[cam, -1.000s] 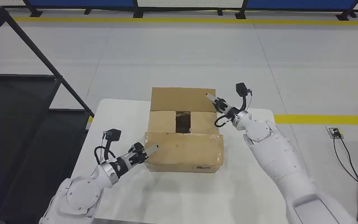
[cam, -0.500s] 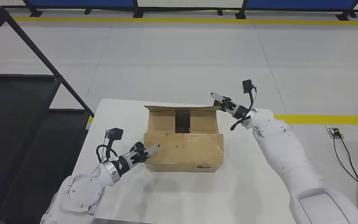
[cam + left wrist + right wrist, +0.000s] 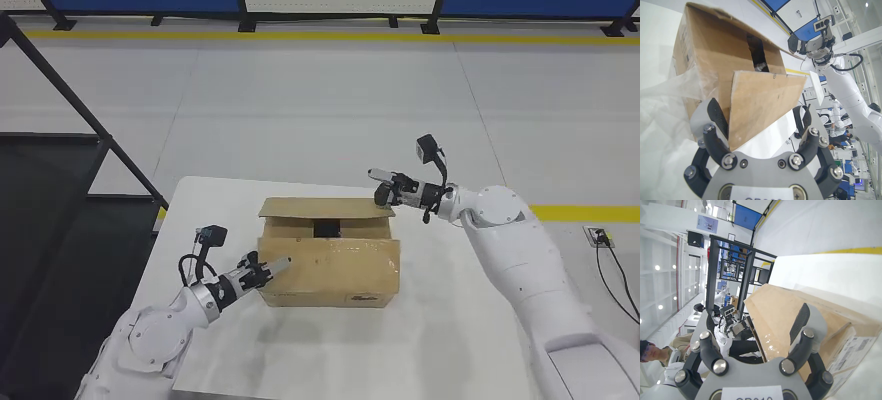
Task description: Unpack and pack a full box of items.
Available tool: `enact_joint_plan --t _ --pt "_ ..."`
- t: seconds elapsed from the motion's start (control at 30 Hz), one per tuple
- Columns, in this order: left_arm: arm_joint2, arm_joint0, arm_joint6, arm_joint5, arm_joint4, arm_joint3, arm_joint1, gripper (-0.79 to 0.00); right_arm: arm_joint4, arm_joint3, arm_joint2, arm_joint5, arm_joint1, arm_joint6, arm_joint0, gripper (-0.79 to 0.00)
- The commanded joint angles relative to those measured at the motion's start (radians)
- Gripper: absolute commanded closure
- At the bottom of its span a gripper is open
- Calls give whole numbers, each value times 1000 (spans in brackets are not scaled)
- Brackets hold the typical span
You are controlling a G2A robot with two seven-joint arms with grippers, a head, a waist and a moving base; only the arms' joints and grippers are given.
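Observation:
A brown cardboard box (image 3: 330, 265) stands mid-table. Its far flap (image 3: 320, 208) is swung up over the opening, leaving a dark gap (image 3: 325, 229). My right gripper (image 3: 383, 188) is at that flap's right end, open, with the flap's edge (image 3: 761, 332) between its fingers (image 3: 804, 321). My left gripper (image 3: 275, 268) is at the box's near left corner, open, straddling the near flap (image 3: 762, 102), which touches one finger (image 3: 717, 117). Through the gap (image 3: 755, 55) a small metal item (image 3: 761, 66) shows inside the box (image 3: 715, 56).
The box sits on the white table (image 3: 450, 330), with clear plastic film (image 3: 659, 87) beside it. A black frame (image 3: 60, 200) stands off the table's left side. Bare tabletop lies right of and in front of the box.
The far flap, lying flat outward a second ago, has been swung upright and then over the opening by my right gripper. My left gripper has shifted only slightly toward the box.

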State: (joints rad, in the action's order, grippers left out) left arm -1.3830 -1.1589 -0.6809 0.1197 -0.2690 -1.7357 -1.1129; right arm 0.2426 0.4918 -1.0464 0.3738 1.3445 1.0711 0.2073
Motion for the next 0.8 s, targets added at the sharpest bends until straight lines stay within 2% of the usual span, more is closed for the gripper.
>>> enact_joint_plan --t 0.0,0.2,0.77 --pt "5 4 1 3 0 2 0 -785 -12 20 8 -77 0 25 -2 -785" --pt "7 10 5 5 2 7 1 -785 -12 72 9 -161 -6 71 17 -785" --pt "28 35 9 -41 -27 31 2 -785 68 339 -74 -219 -53 158 172 -785"
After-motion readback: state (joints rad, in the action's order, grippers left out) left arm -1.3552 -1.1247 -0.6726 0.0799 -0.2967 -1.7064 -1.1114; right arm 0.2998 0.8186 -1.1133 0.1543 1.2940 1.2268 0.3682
